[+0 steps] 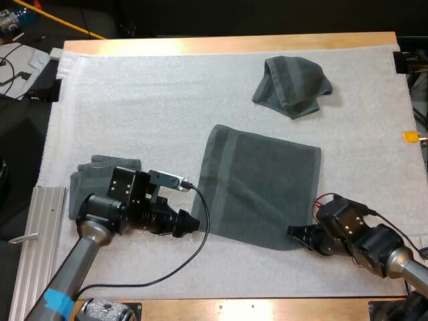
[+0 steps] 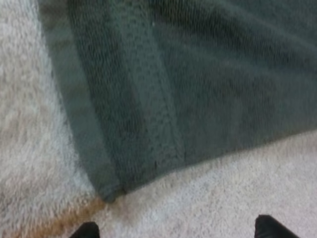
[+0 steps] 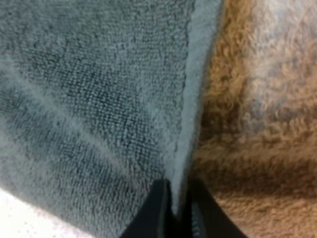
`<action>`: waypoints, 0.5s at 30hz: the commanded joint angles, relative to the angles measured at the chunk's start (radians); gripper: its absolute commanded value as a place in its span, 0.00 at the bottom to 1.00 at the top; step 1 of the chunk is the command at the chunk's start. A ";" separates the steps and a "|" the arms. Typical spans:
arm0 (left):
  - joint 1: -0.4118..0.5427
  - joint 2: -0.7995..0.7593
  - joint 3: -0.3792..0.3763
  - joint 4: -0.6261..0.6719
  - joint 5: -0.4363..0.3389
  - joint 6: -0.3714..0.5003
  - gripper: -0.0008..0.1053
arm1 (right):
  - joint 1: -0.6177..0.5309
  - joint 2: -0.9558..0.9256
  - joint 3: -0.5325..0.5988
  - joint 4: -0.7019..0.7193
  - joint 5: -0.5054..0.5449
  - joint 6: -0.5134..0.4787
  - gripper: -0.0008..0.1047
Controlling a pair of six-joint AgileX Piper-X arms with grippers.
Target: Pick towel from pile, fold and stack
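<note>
Flat towel (image 1: 257,194): lies spread open.
R gripper (image 1: 295,232): clamped on its near-right hem.
L gripper (image 1: 192,225): wide, empty, just off its near-left corner.
Crumpled towel (image 1: 292,85): beyond its far edge.
Folded stack (image 1: 93,175): to its left.
Risk: thin hem pinch may slip; R-only lift likely skews fold.

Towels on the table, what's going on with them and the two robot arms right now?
A flat towel lies spread on the white mat. The right gripper is shut on its near right corner, pinching the edge. The left gripper sits open just short of the near left corner, not touching the cloth. A crumpled towel waits at the far side, and a folded towel lies beside the left arm. The fold has not yet been made.
</note>
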 commanded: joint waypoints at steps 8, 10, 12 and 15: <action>-0.006 0.207 -0.003 -0.093 -0.004 -0.020 0.58 | -0.001 -0.024 -0.005 0.028 0.005 -0.005 0.01; -0.009 0.242 -0.003 -0.107 0.000 -0.020 0.58 | -0.002 -0.026 -0.005 0.032 0.004 -0.004 0.01; -0.006 0.270 -0.003 -0.122 0.010 -0.021 0.58 | -0.001 -0.024 -0.004 0.030 0.006 -0.005 0.01; -0.006 0.306 -0.003 -0.140 0.029 -0.018 0.57 | 0.000 -0.026 -0.006 0.035 0.006 -0.003 0.01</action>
